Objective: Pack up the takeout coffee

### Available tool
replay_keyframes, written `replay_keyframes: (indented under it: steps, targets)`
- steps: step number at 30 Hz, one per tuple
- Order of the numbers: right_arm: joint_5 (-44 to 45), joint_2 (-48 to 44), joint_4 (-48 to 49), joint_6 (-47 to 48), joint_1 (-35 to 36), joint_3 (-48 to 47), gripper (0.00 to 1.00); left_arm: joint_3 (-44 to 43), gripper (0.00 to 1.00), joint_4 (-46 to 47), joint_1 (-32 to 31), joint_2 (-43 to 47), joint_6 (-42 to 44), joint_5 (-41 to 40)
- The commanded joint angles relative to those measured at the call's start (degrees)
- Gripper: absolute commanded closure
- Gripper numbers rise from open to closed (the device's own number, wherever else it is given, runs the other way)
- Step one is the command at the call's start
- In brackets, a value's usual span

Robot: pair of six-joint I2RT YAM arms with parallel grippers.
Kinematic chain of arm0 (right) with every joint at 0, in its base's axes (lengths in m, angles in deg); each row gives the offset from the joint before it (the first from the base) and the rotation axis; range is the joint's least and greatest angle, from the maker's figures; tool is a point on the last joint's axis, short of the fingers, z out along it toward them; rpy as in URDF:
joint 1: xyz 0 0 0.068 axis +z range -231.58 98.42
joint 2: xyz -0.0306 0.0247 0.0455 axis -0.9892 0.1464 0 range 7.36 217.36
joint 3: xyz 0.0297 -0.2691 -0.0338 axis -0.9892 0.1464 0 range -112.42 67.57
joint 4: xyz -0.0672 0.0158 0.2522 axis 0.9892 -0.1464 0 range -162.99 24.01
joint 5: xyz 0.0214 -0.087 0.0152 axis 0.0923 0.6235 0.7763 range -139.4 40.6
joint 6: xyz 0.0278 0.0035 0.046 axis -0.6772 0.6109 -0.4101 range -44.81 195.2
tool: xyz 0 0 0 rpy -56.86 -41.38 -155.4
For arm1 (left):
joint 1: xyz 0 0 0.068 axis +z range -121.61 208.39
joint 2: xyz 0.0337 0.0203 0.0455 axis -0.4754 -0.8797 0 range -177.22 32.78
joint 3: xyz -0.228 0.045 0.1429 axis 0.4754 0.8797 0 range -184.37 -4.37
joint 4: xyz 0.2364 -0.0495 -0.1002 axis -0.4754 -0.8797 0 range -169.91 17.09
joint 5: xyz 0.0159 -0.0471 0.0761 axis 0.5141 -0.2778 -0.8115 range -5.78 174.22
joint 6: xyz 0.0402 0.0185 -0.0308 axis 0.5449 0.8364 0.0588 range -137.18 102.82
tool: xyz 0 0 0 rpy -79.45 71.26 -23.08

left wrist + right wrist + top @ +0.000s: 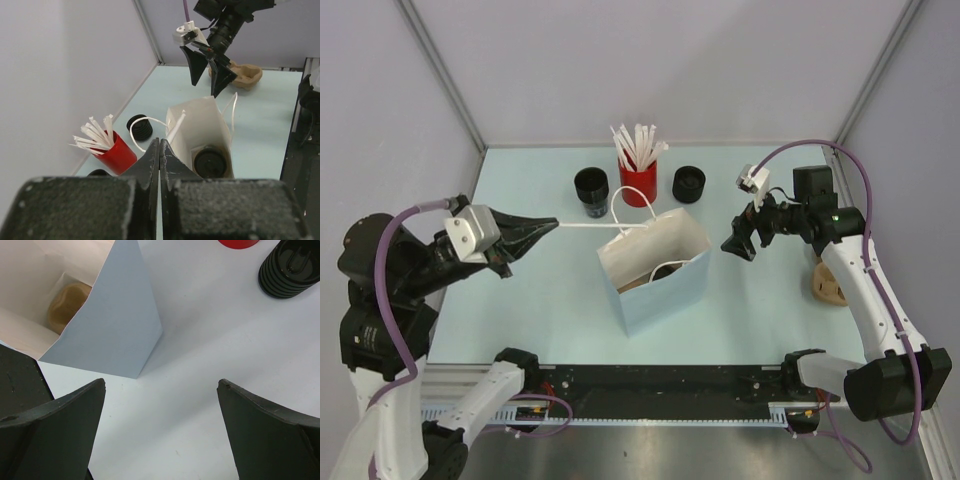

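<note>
Left gripper (552, 227) of mine pinches a wrapped straw by the paper bag (660, 288), at its 9 o'clock. One takeout coffee (212, 162) sits inside; second cup (591, 190) and third cup (688, 184) flank the red cup (638, 186) at 12. Right gripper (742, 243) hangs open at 3.

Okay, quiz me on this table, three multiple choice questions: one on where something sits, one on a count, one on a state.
1. Where is the red cup? A) between two black cups B) inside the bag C) in a gripper
2. How many black cups stand outside the white bag? A) one B) two C) four
3. The right gripper is: A) open B) shut on a cup C) shut on the bag
Answers: 1 A, a black cup stands on each side of it. 2 B, those same two; a third cup sits inside the bag. 3 A, its fingers are spread with a wide gap between them.
</note>
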Motion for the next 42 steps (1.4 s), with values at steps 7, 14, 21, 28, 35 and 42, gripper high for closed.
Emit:
replay_keyframes:
  steps: [7, 14, 21, 28, 35, 42]
  targets:
    - [0.09, -0.2, 1.11, -0.14, -0.36, 0.21, 0.0, 3.21, 1.0, -4.88, 0.05, 1.09, 5.25, -0.7]
    - [-0.08, -0.29, 1.02, -0.06, -0.62, 0.13, 0.0, 3.83, 1.0, -7.43, -0.39, -1.28, 6.12, -4.48]
    - [0.0, -0.02, 0.93, 0.03, -0.62, 0.21, 0.0, 3.74, 1.0, -10.33, -3.38, -4.27, 7.44, -10.89]
    - [0.36, -0.02, 0.85, 0.21, -0.62, 0.13, 0.0, 3.39, 1.0, -10.07, -9.26, -5.94, 6.74, -17.75]
    - [0.44, 0.06, 0.67, 0.3, -0.62, 0.21, 0.0, 5.06, 1.0, -8.66, -16.02, -7.0, 6.91, -22.14]
    - [0.62, 0.68, 0.76, 0.3, -0.62, 0.21, 0.0, 7.52, 1.0, -7.96, -24.82, -9.63, 10.16, -32.16]
